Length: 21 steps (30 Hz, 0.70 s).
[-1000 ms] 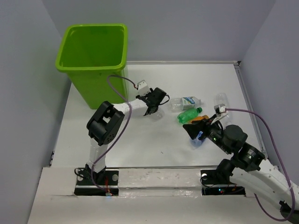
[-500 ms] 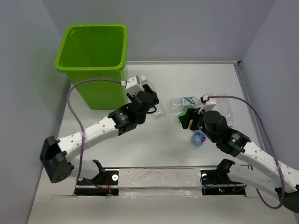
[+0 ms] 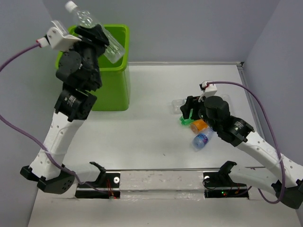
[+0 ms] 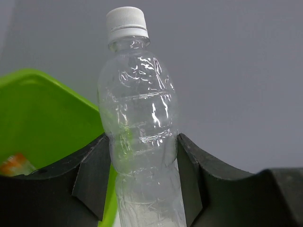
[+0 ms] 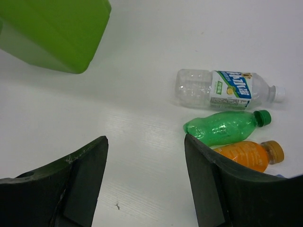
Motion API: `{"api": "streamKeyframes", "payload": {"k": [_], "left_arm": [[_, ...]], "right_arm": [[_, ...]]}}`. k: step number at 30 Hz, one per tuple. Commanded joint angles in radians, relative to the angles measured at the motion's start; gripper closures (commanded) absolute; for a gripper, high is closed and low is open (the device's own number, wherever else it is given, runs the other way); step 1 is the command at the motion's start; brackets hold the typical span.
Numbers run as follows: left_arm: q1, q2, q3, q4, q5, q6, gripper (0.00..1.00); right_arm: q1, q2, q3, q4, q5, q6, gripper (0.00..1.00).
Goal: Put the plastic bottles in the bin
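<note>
A: Near side first. What lies on the white table (image 3: 142, 142)?

B: Closest to the arm bases is a small clear plastic bottle with a blue label (image 3: 202, 138). Just beyond it is an orange plastic bottle with an orange cap (image 5: 246, 155), hard against a green plastic bottle with a green cap (image 5: 222, 127). Then comes a larger clear labelled bottle with a white cap (image 5: 227, 89). All four lie on their sides, well apart from the bin.

A: Right gripper (image 5: 144, 142)?

B: Jaws spread, nothing between them. It hovers over bare table just beside the green bottle. A second ago it sat nearer, over the orange one; it has since shifted toward the far end of the cluster.

A: Far side?

B: That is the big change. The left gripper (image 3: 97, 40) was down at mid-table a second ago. Now it is raised high at the tall lime-green plastic bin (image 3: 113, 90), pinching a clear ribbed plastic bottle with a white cap (image 4: 139, 118) at its waist, cap tilted up.

A: Over the mouth?

B: It looks so. The left wrist view shows the green rim below and to the left, with something orange inside that I cannot identify.

A: Meaning?

B: My judgement is that this bottle needs only a release. At least four remain on the table, and the right arm seems set for the green one.
</note>
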Motion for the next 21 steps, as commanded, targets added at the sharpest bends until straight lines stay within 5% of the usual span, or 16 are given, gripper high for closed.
{"api": "streamKeyframes", "payload": {"k": [1, 8, 13, 21], "left_arm": [[0.184, 0.145, 0.265, -0.065, 0.018, 0.176, 0.46], [0.358, 0.449, 0.479, -0.062, -0.071, 0.253, 0.41], [0.358, 0.492, 0.511, -0.083, -0.044, 0.242, 0.02], [0.291, 0.382, 0.532, -0.102, 0.055, 0.196, 0.01]], "right_arm": [[-0.025, 0.007, 0.059, -0.061, 0.007, -0.032, 0.29], [-0.179, 0.097, 0.171, -0.165, -0.068, -0.106, 0.28], [-0.332, 0.128, 0.131, -0.154, -0.095, -0.104, 0.16], [-0.655, 0.295, 0.113, -0.087, -0.138, -0.121, 0.04]]}}
